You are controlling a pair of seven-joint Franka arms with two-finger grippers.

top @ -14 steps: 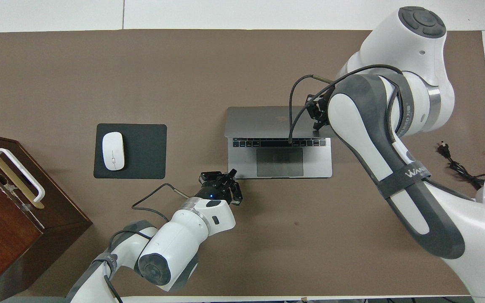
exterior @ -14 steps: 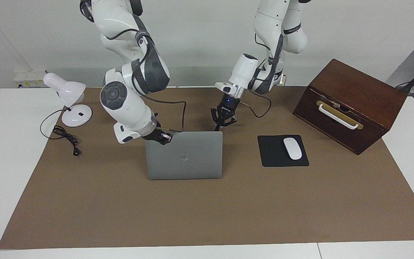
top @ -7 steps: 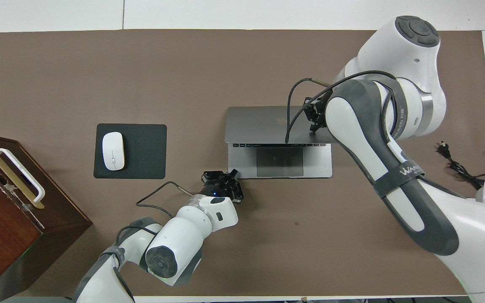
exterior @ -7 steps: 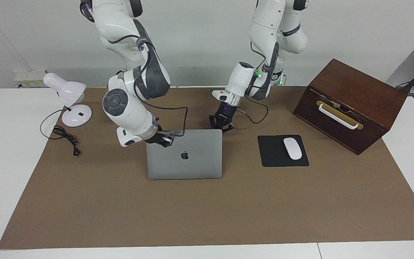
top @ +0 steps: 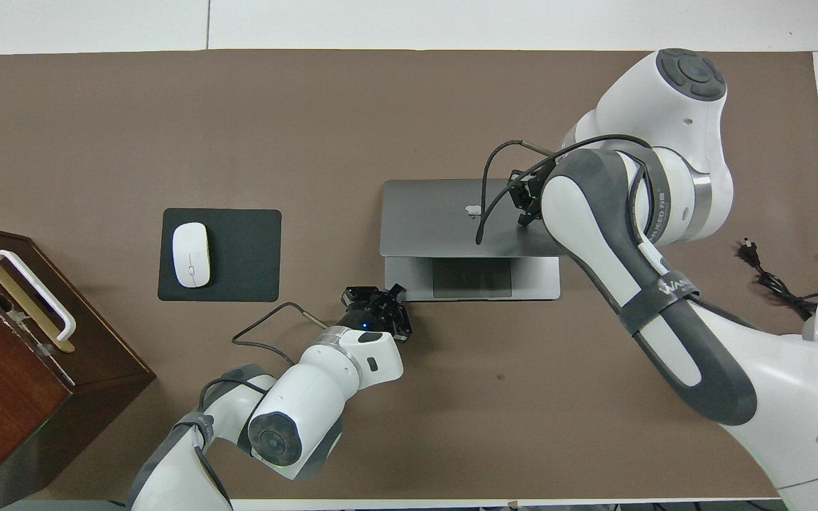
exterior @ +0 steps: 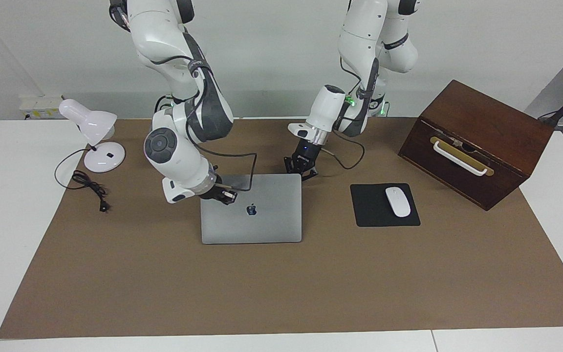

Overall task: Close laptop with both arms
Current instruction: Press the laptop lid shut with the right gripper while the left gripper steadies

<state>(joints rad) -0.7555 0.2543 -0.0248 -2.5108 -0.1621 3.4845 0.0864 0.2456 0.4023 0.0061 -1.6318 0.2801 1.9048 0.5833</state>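
The silver-grey laptop (exterior: 267,222) stands in the middle of the brown mat, its lid with the dark apple logo tilted low over the base. In the overhead view the lid (top: 437,220) covers the keyboard and only the palm rest and trackpad (top: 473,278) show. My right gripper (exterior: 223,194) rests on the lid's top edge, at the corner toward the right arm's end; it also shows in the overhead view (top: 526,202). My left gripper (exterior: 301,167) is open at the base's corner nearest the left arm, low by the mat, and shows in the overhead view (top: 380,301).
A black mouse pad (exterior: 372,217) with a white mouse (exterior: 398,201) lies beside the laptop toward the left arm's end. A brown wooden box (exterior: 477,142) with a white handle stands past it. A white desk lamp (exterior: 91,127) and its cable (exterior: 91,188) are at the right arm's end.
The lid has come down further under my right gripper, and the keyboard is now covered. My left gripper has settled lower at the base's corner.
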